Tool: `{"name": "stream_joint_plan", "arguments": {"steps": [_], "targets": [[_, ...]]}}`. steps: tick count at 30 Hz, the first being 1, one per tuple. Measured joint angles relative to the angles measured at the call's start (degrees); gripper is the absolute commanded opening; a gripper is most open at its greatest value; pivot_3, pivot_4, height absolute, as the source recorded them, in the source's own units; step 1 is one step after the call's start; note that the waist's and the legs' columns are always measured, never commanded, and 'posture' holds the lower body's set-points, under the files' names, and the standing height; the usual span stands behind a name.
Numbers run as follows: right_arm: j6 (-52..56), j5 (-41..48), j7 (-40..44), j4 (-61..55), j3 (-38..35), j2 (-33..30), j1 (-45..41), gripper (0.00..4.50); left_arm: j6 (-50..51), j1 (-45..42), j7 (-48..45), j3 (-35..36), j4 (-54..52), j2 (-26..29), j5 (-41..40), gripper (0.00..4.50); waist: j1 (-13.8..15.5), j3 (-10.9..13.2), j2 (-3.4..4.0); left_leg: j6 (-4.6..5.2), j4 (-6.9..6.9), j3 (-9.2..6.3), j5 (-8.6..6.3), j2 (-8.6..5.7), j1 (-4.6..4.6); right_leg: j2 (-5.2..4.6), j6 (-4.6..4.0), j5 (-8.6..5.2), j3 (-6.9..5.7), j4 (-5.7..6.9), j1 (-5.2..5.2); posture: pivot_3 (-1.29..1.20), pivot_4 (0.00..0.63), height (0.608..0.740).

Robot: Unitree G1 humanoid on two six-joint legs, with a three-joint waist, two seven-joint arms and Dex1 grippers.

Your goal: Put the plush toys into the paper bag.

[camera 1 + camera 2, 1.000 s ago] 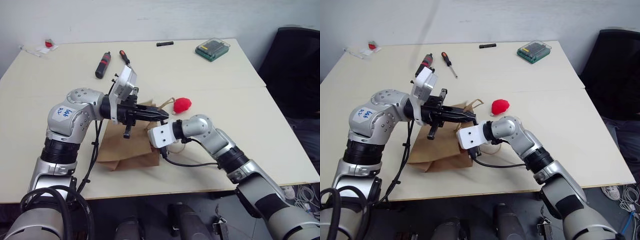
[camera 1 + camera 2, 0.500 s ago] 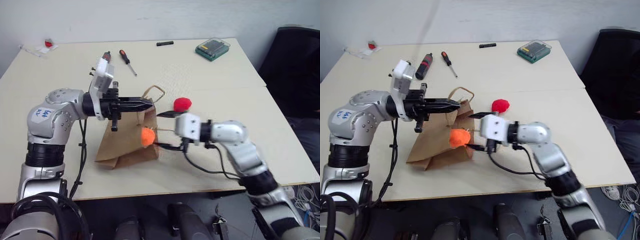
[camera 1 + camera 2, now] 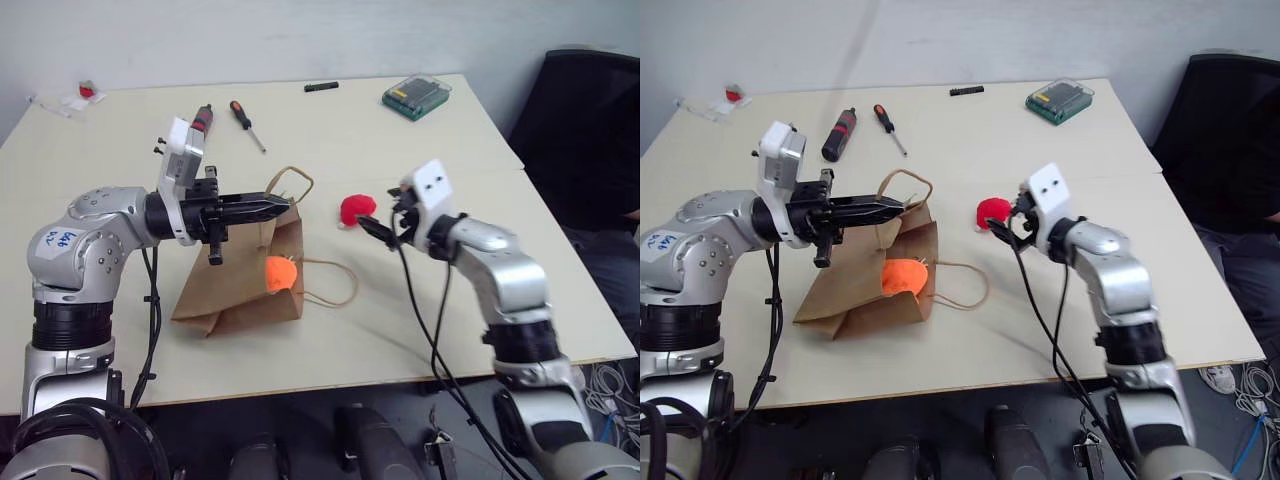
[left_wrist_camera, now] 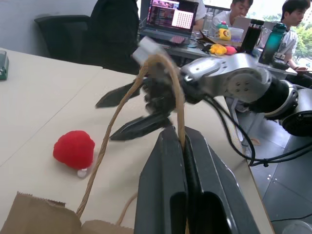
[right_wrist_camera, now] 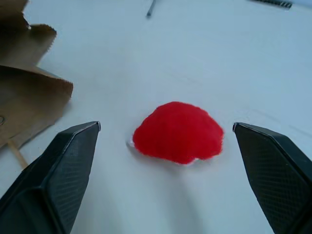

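Head views. My left pincer (image 3: 283, 203) is closed on one cord handle (image 3: 290, 180) of the paper bag (image 3: 245, 290), holding the bag's mouth lifted off the surface (image 3: 420, 330). The orange plush toy (image 3: 279, 274) sits at that mouth, just below the pincer's tips; whether it is fully inside I cannot tell. The bag's second handle (image 3: 335, 285) lies flat on the surface beside the mouth. My right pincer (image 3: 385, 225) is wide open and holds nothing; the red plush toy (image 3: 356, 209) lies just in front of its tips, not yet touched.

Left wrist view. My two fingers (image 4: 161, 195) are pressed together with the twisted cord pinched between them. Beyond them lie the red toy on the surface and the open right pincer, near the toy.

Right wrist view. My two fingers (image 5: 63, 170) stand far apart, one on either side of the red toy (image 5: 179, 131), which rests on the surface ahead of them and between their lines. The bag's brown edge (image 5: 29, 92) lies off beside one finger, apart from the toy.

Step in hand, as I judge it: reaching for the second toy. The next move calls for advancing until the fingers flank the toy, closing, then carrying it to the held-open mouth.
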Motion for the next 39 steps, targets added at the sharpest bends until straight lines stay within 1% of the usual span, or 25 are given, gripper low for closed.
{"name": "stream_joint_plan", "arguments": {"steps": [1,3,4,6,9,13,16,17,19,22,24,26,29,33,35,39], "targets": [[-1.3,-0.1,-1.1,5.0,0.1,1.3,-1.9,4.47,0.0,0.1,0.0,0.1,0.0,0.1,0.0,0.0,-0.1,0.0,0.0,-0.01,-0.04,0.08,0.01,0.0,-0.03,0.0,-0.02,-0.01,0.05,0.07,-0.12,0.0,0.15,0.74],[-4.0,-0.6,-3.2,15.0,-0.9,4.0,-5.9,4.1,-0.1,0.2,0.1,0.5,0.0,0.2,-0.1,0.0,-0.4,0.0,0.0,-0.02,-0.04,0.1,0.02,0.0,-0.13,-0.01,-0.02,-0.01,0.05,0.13,-0.23,0.0,0.15,0.74],[-5.1,-0.5,-3.9,18.2,-1.2,4.8,-7.2,3.9,-0.1,0.2,0.2,0.6,0.0,0.2,-0.1,0.0,-0.5,0.0,0.01,-0.02,-0.05,0.1,0.02,0.0,-0.14,-0.01,-0.02,-0.01,0.05,0.18,-0.24,0.0,0.15,0.74],[-8.1,-0.6,-5.0,25.1,-1.9,6.1,-10.3,3.22,-0.1,0.3,0.3,1.1,-0.1,0.2,-0.1,0.0,-0.9,0.0,0.01,-0.01,-0.06,0.1,0.02,0.0,-0.15,-0.03,-0.02,-0.01,0.04,0.22,-0.24,0.0,0.15,0.74],[-12.3,-1.8,-5.8,30.8,-1.7,6.3,-12.9,2.18,-0.1,0.3,0.7,1.1,-0.1,0.2,-0.1,0.0,-1.3,0.0,0.01,-0.01,-0.06,0.09,0.02,0.01,-0.14,-0.03,-0.02,-0.01,0.05,0.31,-0.24,0.0,0.15,0.74],[-15.9,-2.6,-5.5,32.7,-1.2,6.2,-13.1,1.01,-0.1,0.3,0.9,1.1,-0.5,0.2,-0.2,0.0,-1.4,0.0,0.01,-0.02,-0.05,0.09,0.03,0.02,-0.14,-0.03,-0.02,-0.01,0.05,0.35,-0.24,0.0,0.15,0.74],[-16.1,-3.1,-3.2,29.9,-0.7,5.3,-11.7,0.3,-0.1,0.3,1.2,1.1,-0.7,0.1,-0.2,0.0,-1.3,0.0,0.01,-0.03,-0.06,0.07,0.02,0.02,-0.15,-0.04,-0.02,-0.01,0.03,0.36,-0.24,0.0,0.15,0.74],[-15.6,-2.6,-1.7,27.3,-0.7,4.8,-10.2,0.17,-0.1,0.3,1.2,1.1,-0.7,0.1,-0.2,0.0,-1.2,0.0,0.01,-0.03,-0.07,0.05,0.03,0.03,-0.16,-0.04,-0.02,-0.01,0.02,0.34,-0.24,0.0,0.15,0.74],[-11.5,0.8,3.3,18.8,-0.8,3.2,-5.6,0.04,-0.1,0.3,1.0,0.9,-0.8,0.0,-0.3,0.0,-1.0,0.0,0.03,-0.03,-0.1,0.02,0.03,0.02,-0.22,-0.04,-0.02,-0.01,0.0,0.32,-0.25,0.0,0.15,0.74],[-2.1,7.6,13.0,2.0,1.2,-0.6,0.6,0.04,-0.1,0.1,0.2,0.3,-0.6,-0.2,-0.3,0.0,-0.9,0.0,0.05,-0.03,-0.06,-0.05,0.02,0.03,-0.3,-0.05,-0.01,-0.01,-0.04,0.31,-0.29,0.0,0.15,0.74],[2.8,11.0,17.0,-6.5,3.3,-1.9,1.6,0.04,-0.3,-0.6,-0.6,-1.1,-0.3,-1.0,-0.3,0.0,-1.1,0.0,0.06,-0.05,0.0,-0.04,0.03,0.04,-0.26,-0.02,-0.01,-0.02,-0.02,0.3,-0.29,0.0,0.15,0.74],[6.1,13.2,19.1,-12.4,5.9,-1.4,1.4,0.04,-1.2,-2.2,-1.4,-3.0,0.5,-2.4,0.0,0.0,-1.1,0.0,0.06,-0.14,0.02,-0.04,0.08,0.04,-0.2,0.0,-0.03,-0.03,-0.02,0.25,-0.28,0.0,0.15,0.74],[7.7,13.9,19.5,-14.0,9.7,1.9,0.3,0.04,-3.1,-3.4,-2.4,-4.9,2.1,-3.3,1.0,0.0,-1.0,0.0,0.06,-0.18,0.01,-0.03,0.1,0.02,-0.15,0.01,-0.08,-0.05,-0.01,0.3,-0.28,0.0,0.15,0.74],[6.3,12.8,19.4,-10.4,12.6,5.1,-2.4,0.04,-4.9,-4.2,-3.0,-6.5,5.7,-4.5,3.1,0.0,-0.9,0.0,0.05,-0.16,0.02,-0.03,0.11,-0.01,-0.2,-0.02,-0.08,-0.05,-0.02,0.26,-0.3,0.0,0.15,0.74],[5.0,12.1,20.3,-8.0,13.5,5.9,-3.7,0.04,-5.6,-4.7,-3.0,-6.9,7.2,-5.1,4.3,0.0,-0.8,0.0,0.05,-0.15,0.02,-0.06,0.11,-0.01,-0.25,-0.04,-0.08,-0.05,-0.07,0.23,-0.3,0.0,0.15,0.74],[3.7,10.6,22.6,-7.2,15.1,5.7,-4.2,0.04,-6.6,-5.2,-2.8,-7.3,9.7,-6.8,6.4,0.0,-0.7,0.0,0.05,-0.14,0.02,-0.08,0.11,0.0,-0.26,-0.04,-0.08,-0.05,-0.08,0.25,-0.3,0.0,0.15,0.74]]}}
